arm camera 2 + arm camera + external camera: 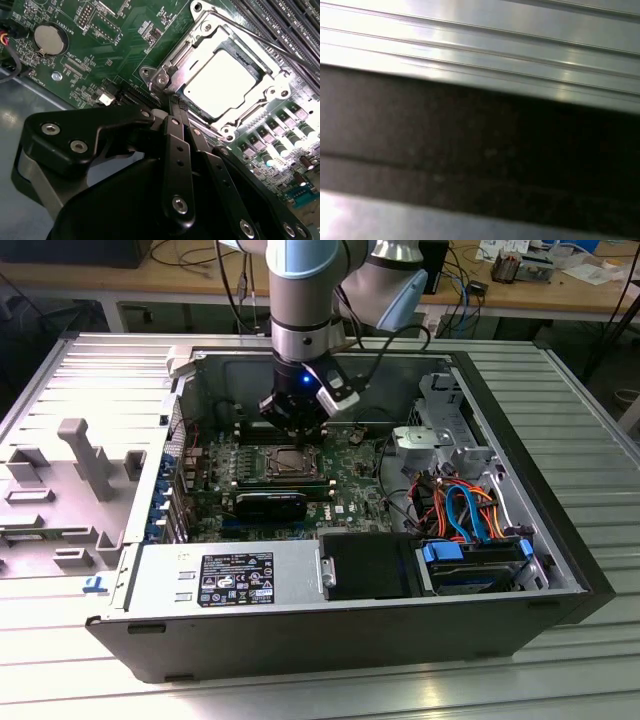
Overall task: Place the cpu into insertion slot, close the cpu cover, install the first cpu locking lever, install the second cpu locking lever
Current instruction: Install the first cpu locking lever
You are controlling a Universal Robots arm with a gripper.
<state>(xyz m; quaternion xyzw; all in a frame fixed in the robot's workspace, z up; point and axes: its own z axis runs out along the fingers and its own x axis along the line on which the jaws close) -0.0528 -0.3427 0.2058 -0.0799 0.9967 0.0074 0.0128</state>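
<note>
Tabletop (560,660): ribbed silver metal that carries the whole set-up. The first wrist view shows blurred ribbed metal (480,45) above a dark band; I cannot tell which surface it is.
Computer case (330,640): dark tower lying on its side with the side open, seen whole in the exterior view.
Arm (305,300): comes straight down into the case over the board.
Power supply (230,575): grey box along the near wall of the case.
Motherboard (355,465): green. The second wrist view shows it close up (115,45).
Heatsink (270,506): long black block just beside the socket, on the near side.
Insertion slot (291,462): directly below the arm's tip in the exterior view.
Cpu cover (197,47): down flat, framing the chip. Only the second wrist view makes this clear.
Cpu (220,82): seated in the slot, its bright silver top showing through the cover's opening.
Jaws: closed, with the two black fingers (176,150) side by side and their tips at one corner of the cover. I cannot tell whether they pinch anything.
Lever rod (265,45): thin wire along the cover's far side.
Coin battery (49,39): well apart from the socket.
</note>
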